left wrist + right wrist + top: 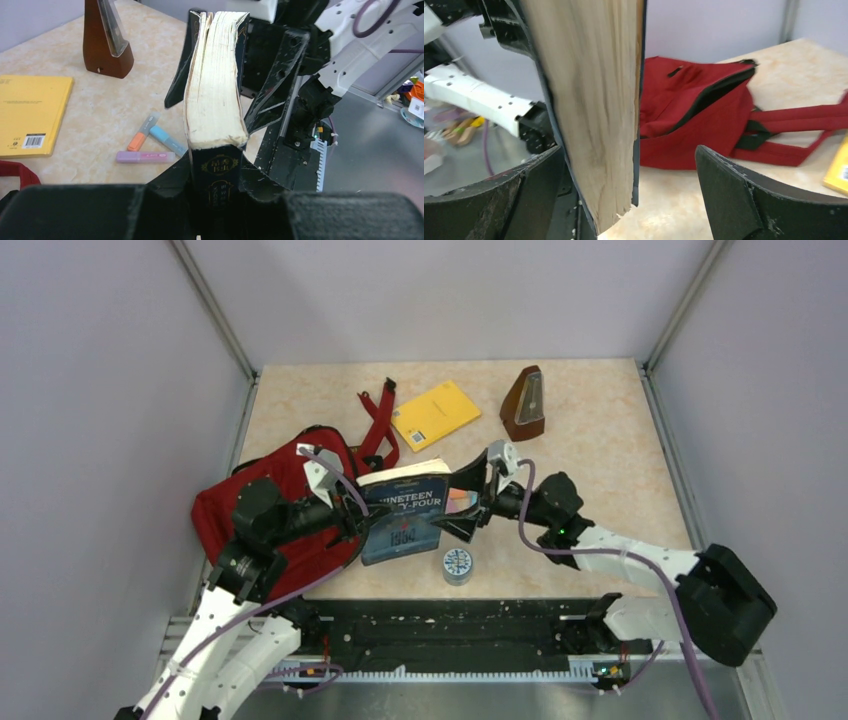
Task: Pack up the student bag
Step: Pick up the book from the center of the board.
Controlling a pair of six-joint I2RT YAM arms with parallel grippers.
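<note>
Shows a red bag (262,502) slumped at the left of the desk (600,440), its zip mouth gaping toward the middle; cannot tell whether anything is inside. Shows a thick dark book (405,520) lifted on edge just beside the bag, between both arms. Grips the book's spine end with the left fingers (352,528); holds the right fingers (462,528) spread wide around the page edge, not clamping. Judged early in packing: book not yet in. Leaves a yellow book (435,413), metronome (524,405), round tin (457,565) and highlighters (145,150) loose on the desk.
</note>
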